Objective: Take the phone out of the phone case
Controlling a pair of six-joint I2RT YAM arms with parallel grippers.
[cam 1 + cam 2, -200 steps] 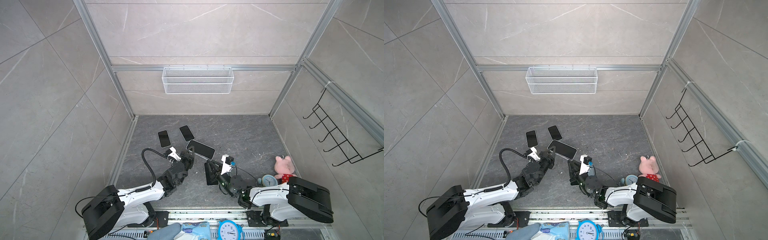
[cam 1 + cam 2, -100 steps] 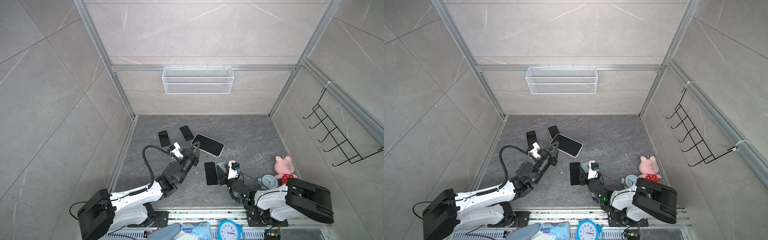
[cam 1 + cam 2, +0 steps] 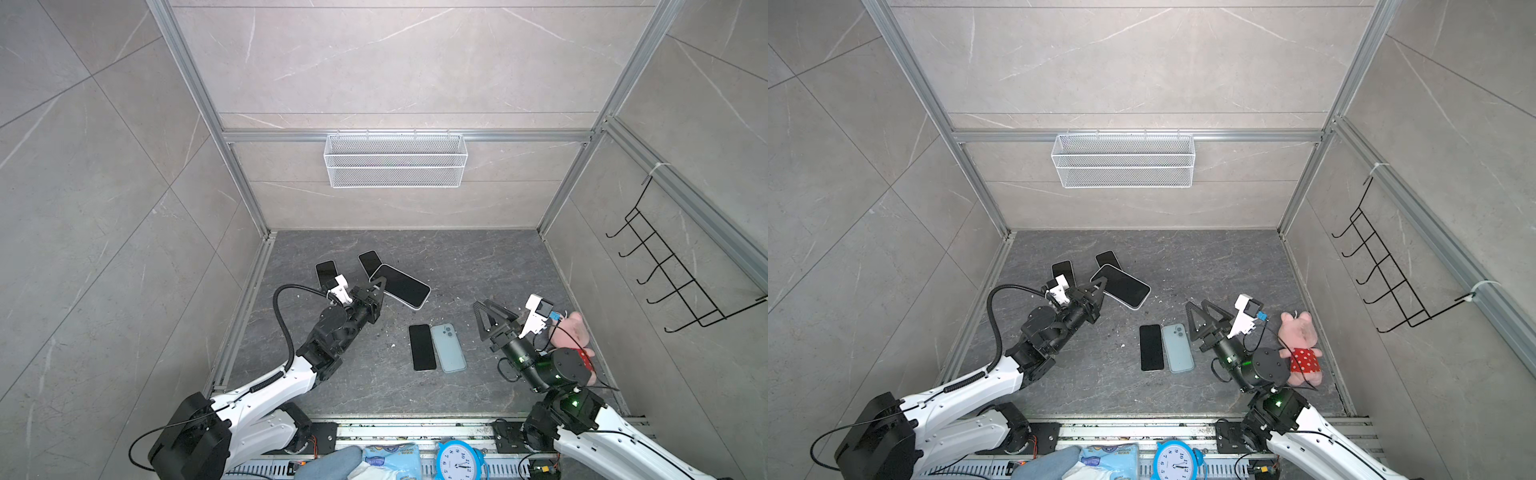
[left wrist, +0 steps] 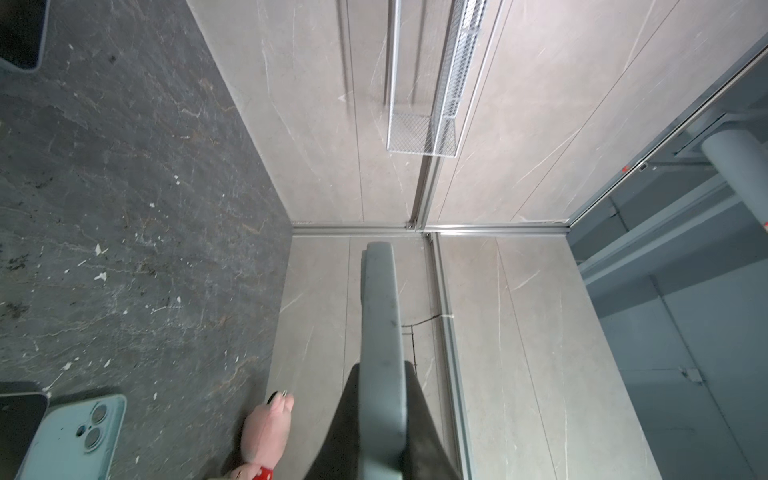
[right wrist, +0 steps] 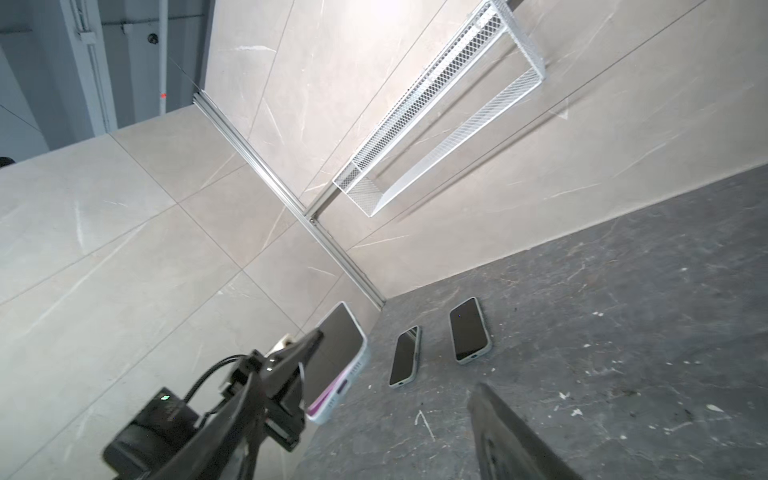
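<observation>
The left hand (image 3: 381, 285) is clamped on one short end of the large dark-screened phone with a pale rim (image 3: 403, 286). It holds the phone tilted in the air over the back-left of the dark grey stone-look tabletop (image 3: 478, 266). In the left wrist view the jaws press on both flat faces. The right hand (image 3: 478, 316) hangs released w/ nothing in it, near the pink plush pig in a red dotted dress (image 3: 1298, 345).

Between the arms a matte black flat rectangle (image 3: 422, 347) and a pale blue-green slab w/ twin camera lenses (image 3: 448, 348) lie side by side, touching or nearly. The held phone still sits in its pale blue case, so extraction isn't done, and the step in hand is prob. getting it out.

To do it well:
- Once the phone is out, pick bare tabletop, clear of the smaller dark-screened phone by the left wall (image 3: 326, 272) and its twin further back (image 3: 370, 262).
- Level the phone, lower it until its far edge touches, and lay it flat before letting go.
- The grip is at one end only, so a high drop would pivot and slap.
- The right hand should come back to help get the phone out of its case.

Writing: only the dial numerals on the blue alarm clock (image 3: 457, 459) at the front rail can be read. Print on the blue-and-white packet (image 3: 388, 457) beside it is too small. No brand is legible on any phone.
</observation>
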